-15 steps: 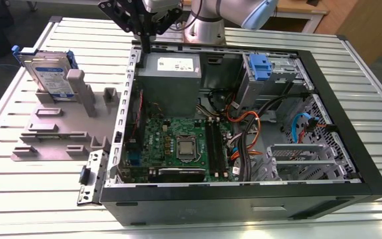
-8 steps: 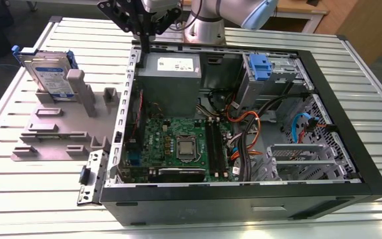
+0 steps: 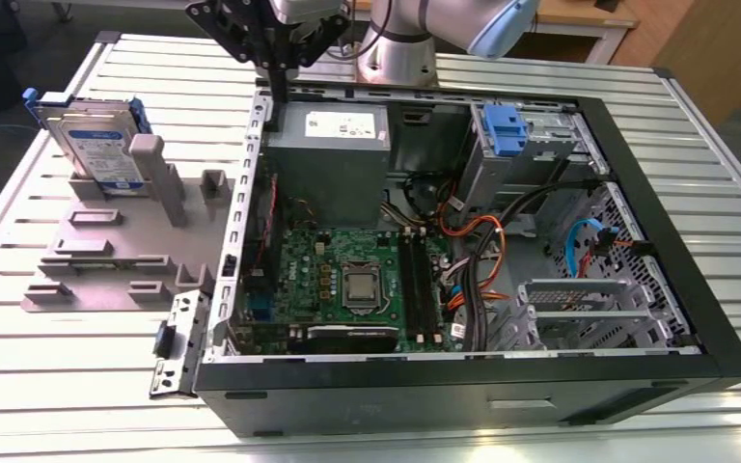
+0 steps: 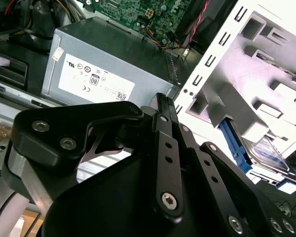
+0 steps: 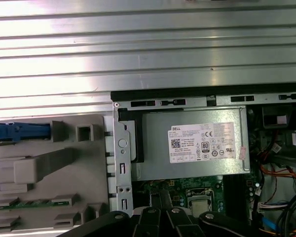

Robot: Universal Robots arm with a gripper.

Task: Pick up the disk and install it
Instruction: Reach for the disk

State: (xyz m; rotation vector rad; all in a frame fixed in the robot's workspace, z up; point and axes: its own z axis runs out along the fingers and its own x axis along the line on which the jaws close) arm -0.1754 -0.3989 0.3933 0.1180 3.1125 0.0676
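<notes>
The disk (image 3: 94,145) is a silver drive with a white-and-blue label and blue side rails. It stands on edge in the grey fixture (image 3: 113,251) at the exterior view's far left. Its blue rail (image 5: 19,132) shows in the first wrist view, and the disk (image 4: 266,150) shows in the second wrist view. My black gripper (image 3: 274,68) hangs above the far-left corner of the open computer case (image 3: 654,212), to the exterior view's right of the disk and apart from it. The gripper (image 4: 160,98) is shut with nothing in it.
A grey power supply (image 3: 329,145) with a white sticker lies just below the gripper inside the case. A blue clip (image 3: 506,130) sits in the drive bay at the far right. The motherboard (image 3: 344,280) and loose cables (image 3: 486,241) cover the case floor. The table (image 3: 74,386) is ribbed metal.
</notes>
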